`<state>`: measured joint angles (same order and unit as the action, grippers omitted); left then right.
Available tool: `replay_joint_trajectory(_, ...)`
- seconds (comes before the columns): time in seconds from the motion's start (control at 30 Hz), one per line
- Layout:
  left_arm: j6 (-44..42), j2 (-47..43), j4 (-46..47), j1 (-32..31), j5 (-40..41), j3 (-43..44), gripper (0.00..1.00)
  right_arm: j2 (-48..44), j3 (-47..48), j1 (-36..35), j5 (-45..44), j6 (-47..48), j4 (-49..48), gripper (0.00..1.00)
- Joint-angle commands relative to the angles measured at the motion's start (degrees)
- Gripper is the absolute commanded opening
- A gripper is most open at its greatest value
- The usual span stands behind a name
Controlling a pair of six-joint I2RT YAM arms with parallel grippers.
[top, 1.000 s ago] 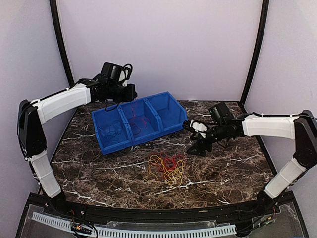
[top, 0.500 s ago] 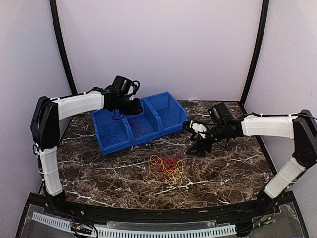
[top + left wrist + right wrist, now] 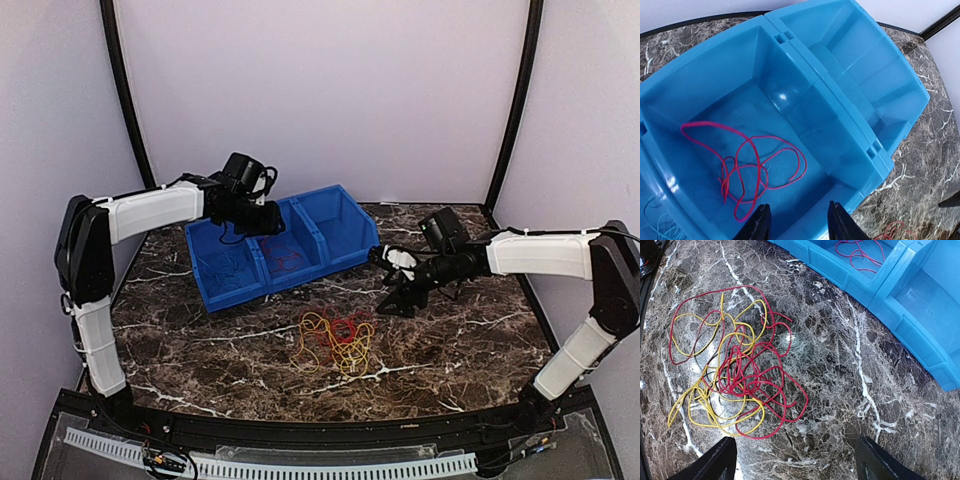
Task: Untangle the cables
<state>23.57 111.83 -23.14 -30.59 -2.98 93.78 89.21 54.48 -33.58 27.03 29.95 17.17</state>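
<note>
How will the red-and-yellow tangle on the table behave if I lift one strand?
Probably floppy: the tangle lies in thin, loose loops on the table. Red and yellow strands interweave, so one would likely drag the rest. Looks light; a push may slide it.

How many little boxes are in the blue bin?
3, side by side. The left box holds thin blue wire, the middle box has a red wire, and the right box looks empty.

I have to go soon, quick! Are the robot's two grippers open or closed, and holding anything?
Left gripper: open, holding nothing.
Right gripper: open, holding nothing.
</note>
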Motion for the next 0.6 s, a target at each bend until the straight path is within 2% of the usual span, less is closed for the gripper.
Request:
replay_joint_trajectory(0.0,0.21,-9.51,-3.48,0.35,0.05,-4.60,0.40,1.28,0.86,0.12,1.06,0.63,0.23,0.84)
replay_joint_trajectory(0.13,-0.20,-16.64,-2.13,0.28,-1.46,-12.70,0.40,1.48,1.26,0.11,1.72,0.59,0.53,0.84)
replay_joint_trajectory(0.27,-2.05,-24.94,5.03,-1.74,-10.20,-21.27,0.40,0.89,1.07,0.12,1.67,0.37,-0.12,0.83)
replay_joint_trajectory(0.33,-3.23,-28.60,8.95,-3.46,-12.11,-25.33,0.40,1.09,1.06,0.10,1.51,0.38,-0.20,0.83)
replay_joint_trajectory(0.4,-3.85,-32.10,11.67,-5.63,-10.19,-28.67,0.39,1.23,1.21,0.12,1.22,0.30,-0.21,0.83)
replay_joint_trajectory(0.5,-6.53,-33.23,14.15,-9.29,-9.08,-32.58,0.36,1.24,1.23,0.12,1.51,0.22,-0.25,0.83)
replay_joint_trajectory(0.57,-7.11,-32.69,14.96,-10.55,-11.38,-34.14,0.34,1.15,1.32,0.13,1.86,0.27,-0.13,0.83)
